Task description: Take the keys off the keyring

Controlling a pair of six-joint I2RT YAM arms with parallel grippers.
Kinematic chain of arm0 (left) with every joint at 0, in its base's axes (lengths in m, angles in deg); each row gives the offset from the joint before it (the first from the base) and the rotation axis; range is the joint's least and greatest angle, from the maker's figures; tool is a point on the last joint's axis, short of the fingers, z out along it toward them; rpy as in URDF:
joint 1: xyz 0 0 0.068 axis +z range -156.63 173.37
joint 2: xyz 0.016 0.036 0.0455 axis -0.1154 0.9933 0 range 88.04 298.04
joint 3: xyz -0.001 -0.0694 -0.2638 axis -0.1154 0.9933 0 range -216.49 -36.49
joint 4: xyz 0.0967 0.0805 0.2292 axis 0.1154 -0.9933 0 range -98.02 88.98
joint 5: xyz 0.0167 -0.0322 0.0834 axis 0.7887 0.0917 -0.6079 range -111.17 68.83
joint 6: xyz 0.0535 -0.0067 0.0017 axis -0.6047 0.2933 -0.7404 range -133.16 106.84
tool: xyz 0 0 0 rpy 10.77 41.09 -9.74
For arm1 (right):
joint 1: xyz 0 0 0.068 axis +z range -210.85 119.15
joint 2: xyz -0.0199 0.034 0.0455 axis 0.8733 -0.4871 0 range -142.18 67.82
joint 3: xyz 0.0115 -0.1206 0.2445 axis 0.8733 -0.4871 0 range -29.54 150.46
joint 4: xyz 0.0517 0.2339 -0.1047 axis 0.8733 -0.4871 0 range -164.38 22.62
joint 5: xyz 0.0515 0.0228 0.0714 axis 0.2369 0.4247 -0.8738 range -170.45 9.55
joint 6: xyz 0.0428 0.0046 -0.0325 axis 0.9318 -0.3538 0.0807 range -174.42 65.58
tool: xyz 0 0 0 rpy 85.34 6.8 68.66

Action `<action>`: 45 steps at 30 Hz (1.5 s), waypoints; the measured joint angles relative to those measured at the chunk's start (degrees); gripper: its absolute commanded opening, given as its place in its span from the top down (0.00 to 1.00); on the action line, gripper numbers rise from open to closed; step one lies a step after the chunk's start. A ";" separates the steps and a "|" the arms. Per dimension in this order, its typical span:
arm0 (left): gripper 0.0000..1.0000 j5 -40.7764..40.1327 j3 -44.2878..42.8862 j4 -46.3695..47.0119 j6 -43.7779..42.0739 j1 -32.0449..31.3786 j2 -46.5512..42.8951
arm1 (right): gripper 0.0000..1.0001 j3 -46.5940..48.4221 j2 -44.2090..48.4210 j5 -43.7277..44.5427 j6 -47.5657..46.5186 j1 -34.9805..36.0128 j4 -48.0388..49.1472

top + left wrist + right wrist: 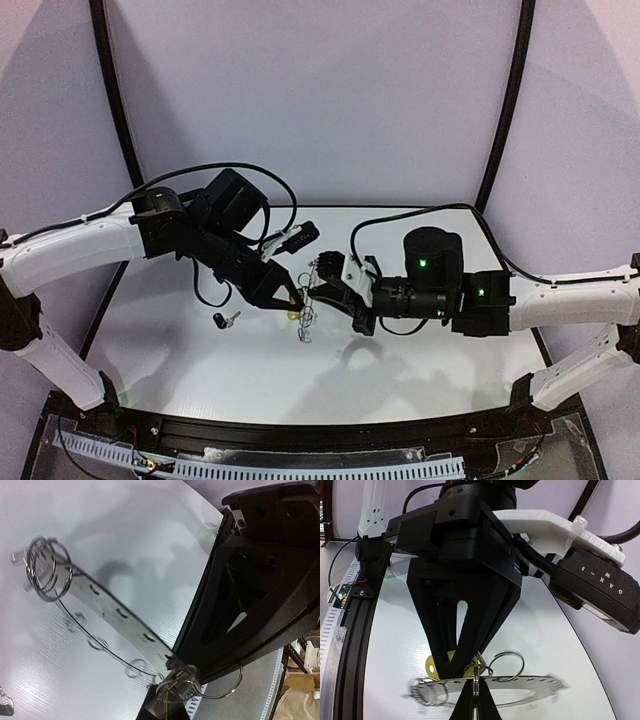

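Keyring (530, 684) (308, 300) (120, 615): large flat grey metal hoop fringed with thin silver wire loops (47, 570), held between both arms over the white tabletop (400, 370)
Right pincer (474, 702) (322, 293): clenched on the hoop's flat band
Left pincer (295, 298) (458, 672) (162, 707): clamped tight at the hoop's rim among the loops; exactly what it nips cannot be told
Yellow-headed key (434, 665) (293, 313): at the left pincer's tips, just beside the hoop
Black-headed key (225, 320): lying on the tabletop, apart from the hoop
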 measured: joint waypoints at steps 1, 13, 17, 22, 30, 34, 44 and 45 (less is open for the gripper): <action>0.99 0.17 0.00 0.00 -0.02 0.00 0.13 | 1.00 -0.33 0.04 -0.07 -0.02 0.00 0.39; 0.99 1.11 0.13 1.40 -0.39 0.11 -3.37 | 1.00 -2.43 1.40 -1.20 0.96 -0.09 5.86; 0.99 2.16 1.33 2.97 -0.42 0.13 -6.01 | 1.00 -3.02 1.53 -2.05 1.90 -0.09 8.37; 0.99 3.61 1.86 4.59 -0.39 0.13 -8.37 | 1.00 -3.06 1.53 -3.13 2.82 -0.02 11.63; 0.99 4.79 1.88 4.74 -0.31 0.46 -9.68 | 1.00 -1.14 0.39 -4.48 3.39 -0.02 10.16; 0.99 4.98 1.88 4.24 -0.31 0.55 -10.86 | 1.00 0.48 -0.39 -5.11 3.58 0.02 9.16; 0.99 4.33 -0.98 -1.73 -1.40 0.92 -11.37 | 1.00 11.91 -5.60 -7.67 0.13 0.02 -5.51; 0.99 4.33 -1.97 -2.71 -1.73 1.05 -10.93 | 1.00 13.46 -6.47 -7.56 -0.68 0.02 -7.78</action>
